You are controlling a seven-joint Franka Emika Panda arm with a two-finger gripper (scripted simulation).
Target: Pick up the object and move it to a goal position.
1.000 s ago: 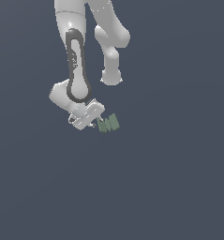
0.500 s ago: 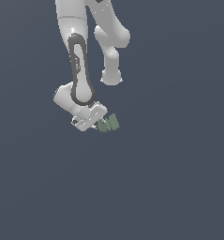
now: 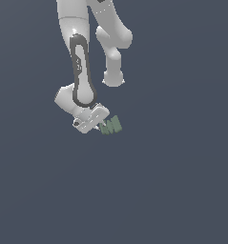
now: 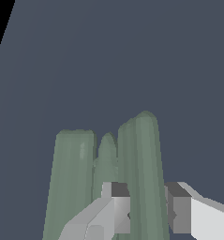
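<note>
Straddling one ridged slab of the sage-green object (image 4: 132,164) (image 3: 110,126), the grey-tipped fingers (image 4: 117,206) look clamped on it above the dark surface (image 3: 172,190)

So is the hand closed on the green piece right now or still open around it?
Cannot tell for sure. In the wrist view the fingers flank one ridge of the green piece closely, but whether they press on it is unclear.
</note>
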